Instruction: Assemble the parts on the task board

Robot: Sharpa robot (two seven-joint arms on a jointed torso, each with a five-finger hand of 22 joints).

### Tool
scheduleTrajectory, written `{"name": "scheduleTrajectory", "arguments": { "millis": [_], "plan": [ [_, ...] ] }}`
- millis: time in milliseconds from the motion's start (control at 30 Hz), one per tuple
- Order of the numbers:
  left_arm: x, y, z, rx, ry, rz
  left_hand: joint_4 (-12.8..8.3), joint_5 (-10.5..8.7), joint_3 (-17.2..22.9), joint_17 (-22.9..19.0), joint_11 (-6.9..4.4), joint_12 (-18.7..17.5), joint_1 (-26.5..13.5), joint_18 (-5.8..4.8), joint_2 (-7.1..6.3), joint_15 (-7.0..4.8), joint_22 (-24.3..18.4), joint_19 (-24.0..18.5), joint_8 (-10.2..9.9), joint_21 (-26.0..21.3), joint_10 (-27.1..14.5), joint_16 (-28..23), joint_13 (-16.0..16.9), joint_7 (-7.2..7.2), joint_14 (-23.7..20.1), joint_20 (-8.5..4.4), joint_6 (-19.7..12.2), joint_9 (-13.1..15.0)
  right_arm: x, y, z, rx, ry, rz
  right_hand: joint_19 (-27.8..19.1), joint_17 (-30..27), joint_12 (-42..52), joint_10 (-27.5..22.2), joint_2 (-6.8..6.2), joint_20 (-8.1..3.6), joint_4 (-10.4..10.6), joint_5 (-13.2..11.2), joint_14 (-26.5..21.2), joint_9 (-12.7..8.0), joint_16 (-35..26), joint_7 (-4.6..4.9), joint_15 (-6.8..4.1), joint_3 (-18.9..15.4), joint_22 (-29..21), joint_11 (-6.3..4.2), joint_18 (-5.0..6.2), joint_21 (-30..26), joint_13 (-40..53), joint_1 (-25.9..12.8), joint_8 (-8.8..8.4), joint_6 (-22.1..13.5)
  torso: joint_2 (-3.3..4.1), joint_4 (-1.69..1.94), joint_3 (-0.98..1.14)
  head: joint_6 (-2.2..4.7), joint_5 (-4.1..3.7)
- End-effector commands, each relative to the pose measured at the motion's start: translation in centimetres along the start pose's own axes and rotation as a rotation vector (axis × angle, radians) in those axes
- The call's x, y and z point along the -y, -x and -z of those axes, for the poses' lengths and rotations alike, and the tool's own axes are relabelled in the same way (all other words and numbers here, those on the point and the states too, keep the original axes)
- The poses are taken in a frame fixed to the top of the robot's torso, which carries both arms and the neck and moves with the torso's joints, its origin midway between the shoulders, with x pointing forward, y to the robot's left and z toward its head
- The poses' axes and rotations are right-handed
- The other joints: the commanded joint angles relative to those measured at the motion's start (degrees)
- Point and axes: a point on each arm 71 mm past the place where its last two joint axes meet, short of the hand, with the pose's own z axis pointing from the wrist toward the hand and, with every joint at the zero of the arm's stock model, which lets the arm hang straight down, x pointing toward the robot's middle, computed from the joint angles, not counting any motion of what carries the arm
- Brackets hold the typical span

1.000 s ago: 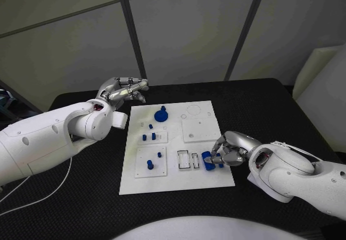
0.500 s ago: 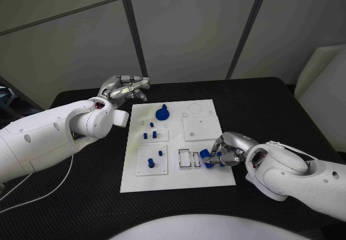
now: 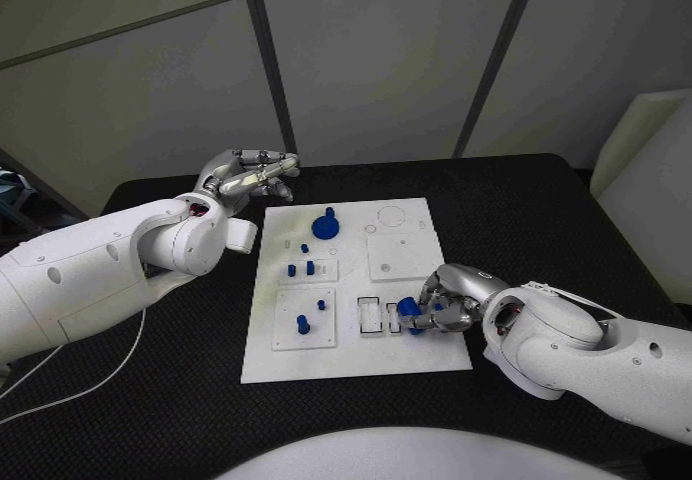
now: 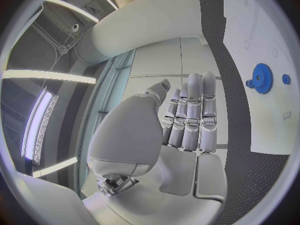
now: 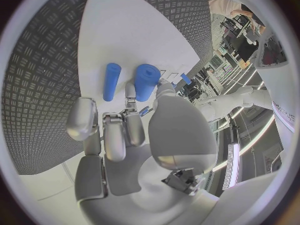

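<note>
Black tabletop (image 3: 548, 210) carrying the white task board (image 3: 353, 365) at its middle. On the board's near right part, by the two small rectangular slots (image 3: 378, 318), right hand (image 3: 440, 303) bent down with fingers (image 5: 125, 127) closed on a thick blue cylinder (image 5: 146, 81) — cylinder pinched at one end, the rest reaching out over the white plate. Just beside it and roughly parallel, a thinner blue cylinder (image 5: 111, 81) lying free on the board, not touching the fingers.

Left hand (image 3: 248, 175) raised off the board's far left corner, over the tabletop — holding nothing, fingers (image 4: 201, 110) stretched straight and lying side by side, thumb a little apart.

Elsewhere on the board: a blue gear (image 3: 326, 227) on the far left part, with a small blue knob (image 4: 285, 78) near it; short blue pegs (image 3: 300, 269) standing in the middle left panel; two more blue pegs (image 3: 302, 324) upright in the near left panel.
</note>
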Motion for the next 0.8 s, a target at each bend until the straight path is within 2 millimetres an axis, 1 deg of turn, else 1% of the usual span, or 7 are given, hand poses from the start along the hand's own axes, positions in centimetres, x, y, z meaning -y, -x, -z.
{"name": "scheduleTrajectory", "arguments": {
  "millis": [33, 267, 500, 600, 633, 700, 800],
  "plan": [
    [0.1, -0.2, 0.0, -0.013, -0.009, -0.001, -0.06, -0.02, -0.23, -0.06, -0.04, 0.36, -0.03, -0.73, 0.09, 0.02, -0.09, 0.11, 0.31, -0.27, -0.36, -0.29, -0.08, 0.01, -0.42, 0.13, -0.32, 0.07, 0.4, -1.4, 0.1, -0.076, -0.027, 0.035, 0.23, 11.94, 0.31, 0.2, 0.6, -0.02, -0.18, 0.16, 5.44, 0.14, 0.29, -0.38, -0.01, -0.15, 0.03, -0.13, -0.66, 0.23, 3.13, 0.4, 0.38, 0.11, -0.04, -0.11, -0.01, 0.06, -0.08],
    [0.2, -0.1, 0.0, -0.013, -0.009, -0.001, -0.06, -0.02, -0.23, -0.06, -0.04, 0.36, -0.03, -0.73, 0.09, 0.02, -0.09, 0.11, 0.31, -0.27, -0.36, -0.29, -0.08, 0.01, -0.42, 0.13, -0.32, 0.07, 0.5, -1.2, 0.2, -0.057, -0.044, 0.031, 0.4, 12.34, 0.05, 0.14, 1.52, -0.2, -0.48, 1.55, 5.52, 1.05, 0.46, -0.55, -0.19, 0.01, 0.36, -0.31, -0.72, 0.42, 3.09, 2.27, 1.03, -0.03, -0.05, -0.01, 0.0, 0.09, -0.17],
    [0.2, -0.1, 0.1, -0.011, -0.009, -0.002, -0.06, -0.01, -0.29, -0.1, -0.04, 0.4, -0.01, -0.72, 0.09, 0.01, -0.13, 0.13, 0.33, -0.32, -0.4, -0.29, -0.1, 0.01, -0.42, 0.13, -0.35, 0.06, 0.4, -0.8, 0.9, -0.024, -0.05, -0.045, 0.89, 13.03, 0.48, 0.66, 2.61, -0.38, -0.37, 5.01, 5.66, 1.92, 0.75, -0.77, -0.37, 0.0, 1.14, -0.54, -0.87, 0.9, 3.92, 3.65, 1.43, 0.01, -0.09, -0.13, -0.06, 0.34, -0.13],
    [0.2, -0.1, 0.1, -0.012, -0.01, -0.001, -0.06, -0.01, -0.29, -0.1, -0.04, 0.4, -0.01, -0.72, 0.09, 0.01, -0.13, 0.13, 0.33, -0.32, -0.4, -0.29, -0.1, 0.01, -0.42, 0.13, -0.35, 0.06, 0.2, -0.5, 1.2, 0.007, -0.039, -0.078, 1.08, 13.37, 0.78, 0.89, 2.83, -0.42, -0.33, 5.41, 5.73, 2.04, 0.89, -0.86, -0.41, -0.02, 1.44, -0.61, -0.94, 1.1, 4.31, 3.76, 1.48, 0.19, -0.12, -0.11, -0.11, 0.5, -0.2],
    [0.2, -0.1, 0.0, -0.012, -0.01, -0.001, -0.06, -0.01, -0.29, -0.1, -0.04, 0.4, -0.01, -0.72, 0.09, 0.01, -0.13, 0.13, 0.33, -0.32, -0.4, -0.29, -0.1, 0.01, -0.42, 0.13, -0.35, 0.06, 0.0, -0.4, 1.3, 0.027, -0.03, -0.098, 1.11, 13.39, 0.78, 0.93, 2.94, -0.44, -0.28, 5.54, 5.73, 2.11, 0.9, -0.92, -0.45, -0.06, 1.49, -0.66, -0.94, 1.13, 4.34, 3.74, 1.51, 0.33, -0.06, -0.03, -0.05, 0.68, -0.21],
    [0.2, -0.1, 0.0, -0.012, -0.01, -0.001, -0.06, -0.01, -0.29, -0.1, -0.04, 0.4, -0.01, -0.72, 0.09, 0.01, -0.13, 0.13, 0.33, -0.32, -0.4, -0.29, -0.1, 0.01, -0.42, 0.13, -0.35, 0.06, -0.2, -0.1, 1.5, 0.055, -0.015, -0.122, 1.18, 13.52, 0.87, 1.03, 3.14, -0.48, -0.21, 5.77, 5.76, 2.2, 0.95, -0.99, -0.5, -0.1, 1.58, -0.72, -0.96, 1.19, 4.47, 3.69, 1.54, 0.52, -0.06, -0.01, -0.02, 0.67, -0.19],
    [0.1, -0.1, 0.0, -0.013, -0.01, -0.001, -0.06, -0.01, -0.29, -0.1, -0.04, 0.4, -0.01, -0.72, 0.09, 0.01, -0.13, 0.13, 0.33, -0.32, -0.4, -0.29, -0.1, 0.01, -0.42, 0.13, -0.35, 0.06, -0.5, 0.1, 1.8, 0.082, 0.008, -0.136, 1.26, 13.67, 0.95, 1.14, 3.35, -0.54, -0.22, 6.21, 5.79, 2.31, 1.01, -1.11, -0.57, -0.14, 1.69, -0.82, -0.98, 1.26, 4.62, 3.72, 1.54, 0.72, 0.01, 0.06, -0.05, 0.8, -0.16]
  ]
}}
